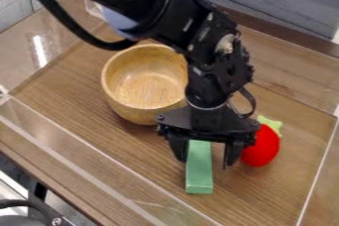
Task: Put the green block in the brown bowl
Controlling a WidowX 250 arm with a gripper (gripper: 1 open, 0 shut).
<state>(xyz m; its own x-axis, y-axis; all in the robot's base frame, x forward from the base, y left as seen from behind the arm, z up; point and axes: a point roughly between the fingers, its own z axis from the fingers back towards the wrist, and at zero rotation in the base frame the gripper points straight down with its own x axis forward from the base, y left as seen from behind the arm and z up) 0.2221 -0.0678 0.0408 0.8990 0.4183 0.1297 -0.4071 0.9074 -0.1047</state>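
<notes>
1. The green block (199, 167) lay flat on the desk (93, 151) in the lower middle of the frame, its upper end between the jaws.
2. The gripper (203, 149) pointed down, its jaws apart and not yet clamped.
3. The brown bowl (143, 83) stood up-left, empty.
4. I judge the jaws should close squarely across the narrow width, clear of the red toy (261, 144) beside it.

Green block (200, 169) flat on table, near upright brown bowl (141, 83)

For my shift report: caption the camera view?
Open gripper straddles green block beside empty brown bowl.
</notes>
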